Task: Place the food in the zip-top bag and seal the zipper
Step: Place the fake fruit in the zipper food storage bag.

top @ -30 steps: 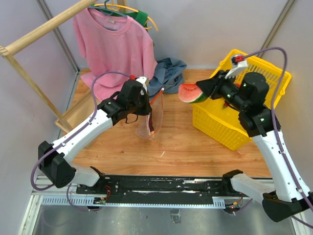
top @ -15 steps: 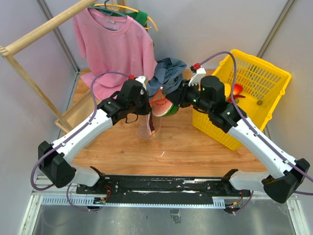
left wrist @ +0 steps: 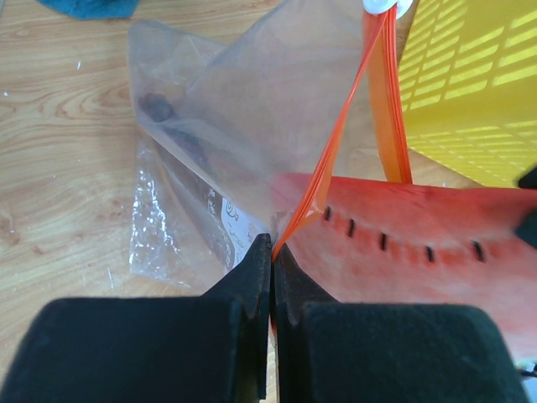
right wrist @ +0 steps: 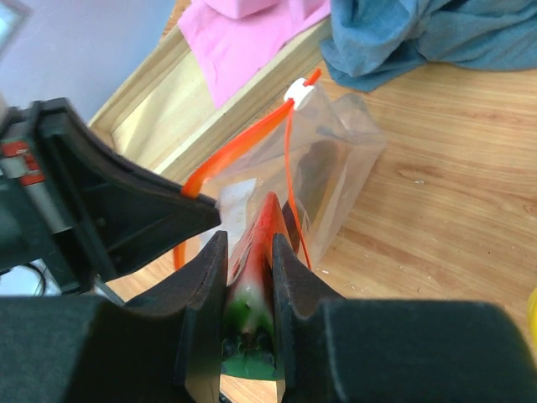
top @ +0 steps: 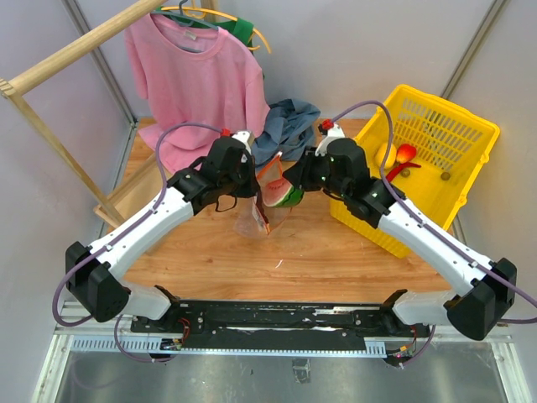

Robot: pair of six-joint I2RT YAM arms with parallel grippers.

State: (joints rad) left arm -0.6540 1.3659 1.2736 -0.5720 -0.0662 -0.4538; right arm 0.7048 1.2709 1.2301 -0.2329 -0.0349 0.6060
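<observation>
Right gripper point(top: 294, 186) swung from over the yellow basket point(top: 470, 143) toward 9 o'clock. The watermelon slice point(top: 279, 196) is now at the mouth of the zip-top bag point(top: 254, 220). Left arm unchanged.

Top view: left gripper point(top: 253, 178) holds the bag up by its top edge, mid-table, with the bag hanging below. Slice is touching or just beside the mouth on its 3 o'clock side. Yellow fruit point(top: 385, 153), red pepper-like piece point(top: 406, 152) and thin chili point(top: 393, 172) lie in the basket at 2 o'clock. Pink shirt point(top: 197, 75) is at 11 o'clock, blue cloth point(top: 289, 124) at 12.

Left wrist: fingers pinched tight on one lip of the zipper point(left wrist: 336, 151), which runs up toward 1 o'clock to the white slider point(left wrist: 382, 7). The other lip bows away, so the mouth is open but narrow. The slice's red face fills 4 o'clock, right against the lips. A dark piece point(left wrist: 159, 109) at 10 o'clock looks to be inside the bag, though I can't tell for sure.

Right wrist: fingers narrow, clamped on the slice at its green rind end. The red tip points to 12 o'clock, between the orange lips.

Step in hand is inserting the slice. To do it well:
- Keep the left pinch firm and that lip lifted so the mouth stays bowed.
- Feed the slice tip first, straight down between the lips, not against a strip.
- Let go only once most of the slice is below the zipper.

The main risk is the wide rind end snagging a lip and folding the bag.
</observation>
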